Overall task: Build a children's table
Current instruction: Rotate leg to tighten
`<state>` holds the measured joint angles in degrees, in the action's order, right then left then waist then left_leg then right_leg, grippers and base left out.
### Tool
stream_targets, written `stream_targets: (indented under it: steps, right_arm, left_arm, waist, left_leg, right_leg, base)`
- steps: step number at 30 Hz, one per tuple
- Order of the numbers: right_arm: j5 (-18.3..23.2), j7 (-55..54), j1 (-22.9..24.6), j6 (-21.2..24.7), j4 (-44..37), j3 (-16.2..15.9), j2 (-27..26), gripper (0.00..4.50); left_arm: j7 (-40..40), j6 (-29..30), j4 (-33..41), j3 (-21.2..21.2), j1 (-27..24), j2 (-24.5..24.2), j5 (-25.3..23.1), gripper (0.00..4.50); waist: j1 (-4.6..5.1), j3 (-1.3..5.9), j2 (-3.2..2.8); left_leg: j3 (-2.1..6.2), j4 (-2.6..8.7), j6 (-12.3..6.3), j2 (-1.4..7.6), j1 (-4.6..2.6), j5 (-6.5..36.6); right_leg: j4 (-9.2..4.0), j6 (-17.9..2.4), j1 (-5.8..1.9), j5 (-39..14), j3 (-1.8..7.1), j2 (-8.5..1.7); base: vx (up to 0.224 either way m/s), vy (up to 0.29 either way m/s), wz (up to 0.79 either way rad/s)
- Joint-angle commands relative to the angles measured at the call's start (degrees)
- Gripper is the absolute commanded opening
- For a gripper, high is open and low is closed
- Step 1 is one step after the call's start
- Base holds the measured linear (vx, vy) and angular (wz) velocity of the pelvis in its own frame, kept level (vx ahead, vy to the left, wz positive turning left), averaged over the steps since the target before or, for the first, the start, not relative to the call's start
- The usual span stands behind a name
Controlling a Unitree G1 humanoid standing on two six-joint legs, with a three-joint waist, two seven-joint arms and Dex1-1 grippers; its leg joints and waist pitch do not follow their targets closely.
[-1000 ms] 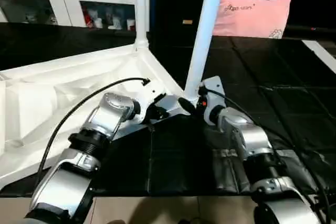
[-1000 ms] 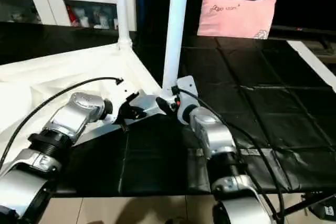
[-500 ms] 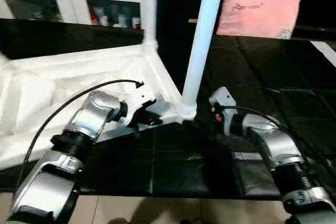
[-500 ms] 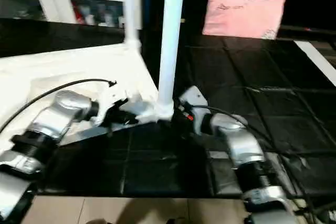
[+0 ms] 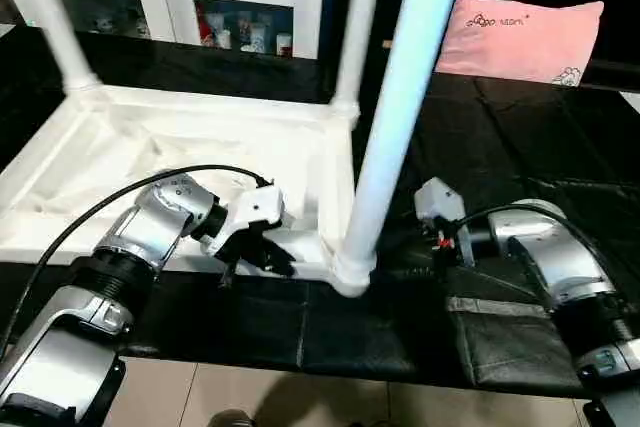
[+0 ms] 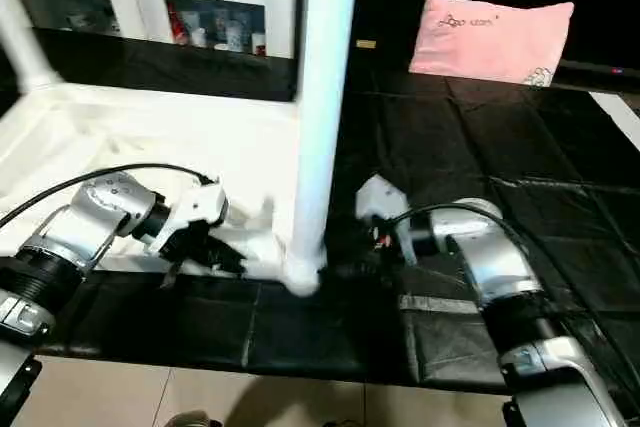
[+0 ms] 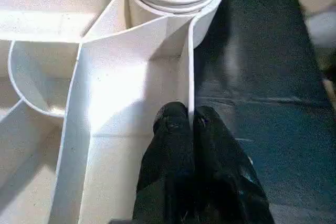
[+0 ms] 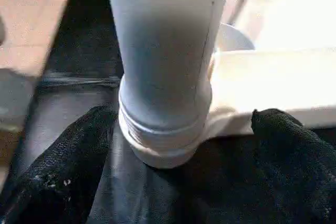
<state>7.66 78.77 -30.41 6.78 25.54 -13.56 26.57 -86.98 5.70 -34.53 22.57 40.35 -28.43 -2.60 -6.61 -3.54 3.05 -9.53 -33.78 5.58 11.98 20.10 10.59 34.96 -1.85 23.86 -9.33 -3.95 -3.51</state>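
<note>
- Left arm [image 5: 140,247] reaching forward and inward, silver forearm angled toward the middle.
- Left gripper [image 7: 190,124] pinched tight on a thin upright wall of the tabletop [image 7: 131,77], black fingers [image 7: 170,129] pressed on either side.
- Right arm [image 5: 555,257] bent inward, wrist turned toward the left.
- Right gripper [image 8: 178,150] spread wide, fingers [image 8: 63,156] well apart, flanking the leg [image 8: 165,51] base without touching.

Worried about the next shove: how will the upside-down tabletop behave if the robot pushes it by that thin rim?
The tabletop looks like thin ribbed plastic, so probably light and fairly stiff. It may slide easily on the black mat. With legs standing tall, it could rock; the left gripper pinches one rib.
</note>
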Motion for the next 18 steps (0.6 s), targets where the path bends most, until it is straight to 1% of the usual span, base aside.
stream_targets:
  steps: [1, 3, 4, 5, 9, 11, 12, 13, 15, 17, 18]
  right_arm:
    - [0.49, 2.07, -1.4, -1.58, 0.63, -0.61, 0.24, 4.25]
    - [0.56, 3.4, -1.72, -2.29, 1.18, -1.34, 0.06, 4.25]
    - [0.56, 3.4, -1.72, -2.29, 1.18, -1.34, 0.06, 4.04]
    - [0.59, 4.11, -1.84, -2.54, 1.38, -1.72, -0.02, 4.04]
    - [0.57, 5.26, -2.0, -3.05, 1.82, -2.54, -0.12, 3.61]
    - [0.12, 5.97, -1.9, -3.75, 2.15, -2.98, -0.31, 3.54]
    - [-0.14, 6.44, -1.7, -4.27, 2.26, -3.3, -0.41, 3.44]
    - [-0.21, 6.68, -1.62, -4.4, 2.31, -3.49, -0.45, 3.24]
    - [-0.21, 6.68, -1.62, -4.4, 2.31, -3.49, -0.45, 3.16]
    - [-0.32, 6.96, -1.79, -5.55, 3.38, -3.85, -0.83, 2.97]
    - [-0.36, 6.92, -1.82, -5.76, 3.6, -3.92, -0.91, 2.88]
  left_arm:
    - [-3.31, -1.57, 2.5, 2.61, -0.29, 0.64, -0.43, 0.0]
    - [-3.17, -2.26, 2.77, 3.37, -0.31, 0.58, -1.05, 0.0]
    - [-3.17, -2.26, 2.77, 3.37, -0.31, 0.58, -1.05, 0.0]
    - [-2.95, -2.63, 2.86, 3.73, -0.3, 0.56, -1.45, 0.0]
    - [-3.09, -3.02, 2.92, 3.8, -0.21, 0.5, -1.47, 0.0]
    - [-3.41, -3.46, 2.74, 3.76, -0.14, 0.43, -1.46, 0.0]
    - [-3.55, -3.81, 2.66, 3.85, -0.13, 0.34, -1.54, 0.0]
    - [-3.6, -3.93, 2.66, 3.9, -0.14, 0.3, -1.55, 0.0]
    - [-3.6, -3.93, 2.66, 3.9, -0.14, 0.3, -1.55, 0.0]
    - [-3.72, -4.07, 2.81, 4.14, -0.28, 0.16, -1.46, 0.0]
    - [-3.72, -4.1, 2.81, 4.18, -0.32, 0.14, -1.47, 0.0]
  waist:
    - [0.29, 4.03, -0.22]
    - [0.23, 4.03, 0.02]
    - [0.26, 3.98, -0.02]
    - [0.26, 4.0, 0.0]
    - [0.29, 4.01, 0.14]
    - [0.29, 4.01, 0.07]
    - [0.27, 4.07, 0.08]
    - [0.26, 4.06, 0.02]
    - [0.24, 4.07, 0.05]
    - [0.23, 4.09, -0.08]
    - [0.27, 4.08, -0.06]
  left_leg:
    - [-0.34, 3.69, -2.39, 1.37, -0.19, 10.01]
    - [-0.33, 3.68, -2.38, 1.39, -0.21, 10.28]
    - [-0.35, 3.66, -2.41, 1.32, -0.15, 10.31]
    - [-0.34, 3.7, -2.35, 1.33, -0.17, 10.27]
    - [-0.32, 3.67, -2.29, 1.26, -0.07, 10.11]
    - [-0.3, 3.66, -2.29, 1.28, -0.11, 10.14]
    - [-0.3, 3.62, -2.34, 1.29, -0.09, 10.07]
    - [-0.3, 3.65, -2.39, 1.31, -0.1, 9.89]
    - [-0.31, 3.65, -2.39, 1.29, -0.13, 9.75]
    - [-0.31, 3.64, -2.37, 1.3, -0.09, 9.85]
    - [-0.3, 3.65, -2.33, 1.31, -0.13, 10.07]
  right_leg:
    - [-3.99, -10.66, -3.52, -15.19, 2.69, -4.15]
    - [-4.01, -10.5, -3.5, -15.92, 2.67, -4.22]
    - [-4.07, -10.34, -3.49, -16.25, 2.69, -4.16]
    - [-4.13, -9.98, -3.52, -16.78, 2.69, -4.19]
    - [-4.17, -9.52, -3.56, -17.5, 2.66, -4.16]
    - [-4.17, -9.4, -3.48, -17.6, 2.64, -4.16]
    - [-4.14, -9.42, -3.5, -17.5, 2.65, -4.18]
    - [-4.1, -9.59, -3.48, -16.92, 2.64, -4.15]
    - [-4.06, -9.69, -3.48, -16.57, 2.65, -4.09]
    - [-4.04, -9.88, -3.5, -16.41, 2.65, -4.16]
    - [-4.04, -9.89, -3.45, -16.6, 2.62, -4.13]
  base:
    - [0.0, 0.0, 0.0]
    - [0.0, 0.0, 0.0]
    - [0.0, 0.0, 0.0]
    - [0.0, 0.0, 0.0]
    - [0.0, 0.0, 0.0]
    - [0.0, 0.0, 0.0]
    - [0.0, 0.0, 0.0]
    - [0.0, 0.0, 0.0]
    - [0.0, 0.0, 0.0]
    - [0.0, 0.0, 0.0]
    - [0.0, 0.0, 0.0]
